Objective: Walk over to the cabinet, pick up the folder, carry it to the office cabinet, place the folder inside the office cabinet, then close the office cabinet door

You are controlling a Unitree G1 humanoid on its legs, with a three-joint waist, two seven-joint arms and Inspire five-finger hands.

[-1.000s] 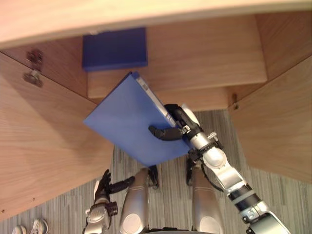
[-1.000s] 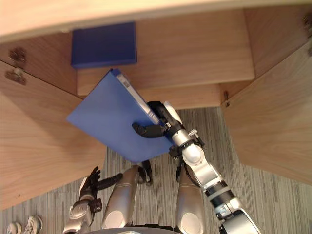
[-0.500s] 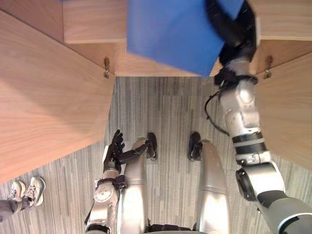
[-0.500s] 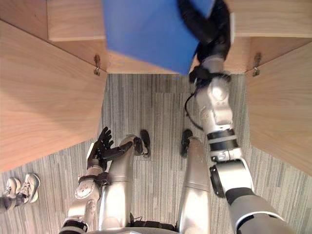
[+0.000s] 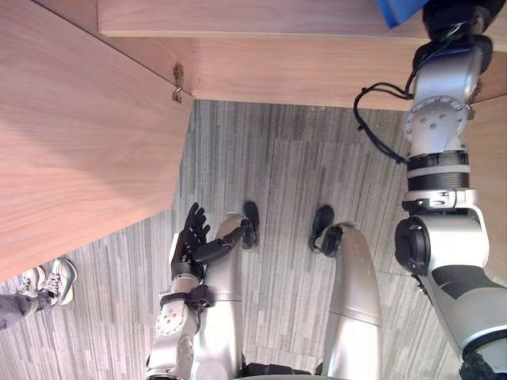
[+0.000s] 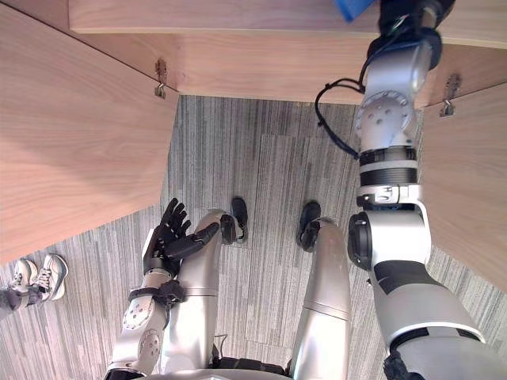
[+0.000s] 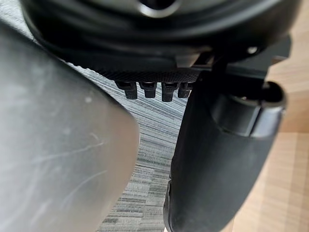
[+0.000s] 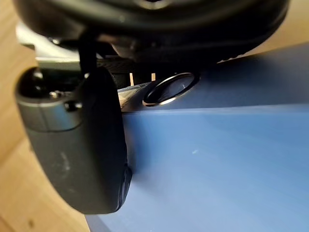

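A blue folder [image 8: 217,159] with a metal ring hole in its spine lies under the thumb [image 8: 91,145] of my right hand [image 6: 404,16], which is shut on it. In the eye views a small corner of the folder [image 5: 394,11] pokes out at the top edge, over the wooden cabinet's lower panel [image 5: 277,71]. My right arm reaches straight out to that spot. Low by my side, my left hand [image 5: 190,237] hangs open with fingers [image 7: 149,89] spread and nothing in it.
The cabinet's left door [image 5: 79,134] stands wide open, with a hinge [image 5: 177,83] at its inner edge. The right door [image 6: 467,198] is open too. Grey striped carpet [image 5: 277,182] covers the floor. A person's shoes [image 5: 47,281] stand at the lower left.
The whole picture has swung down toward the floor. My right arm has stretched farther toward the cabinet, taking the folder up to the top edge. The left hand still hangs open.
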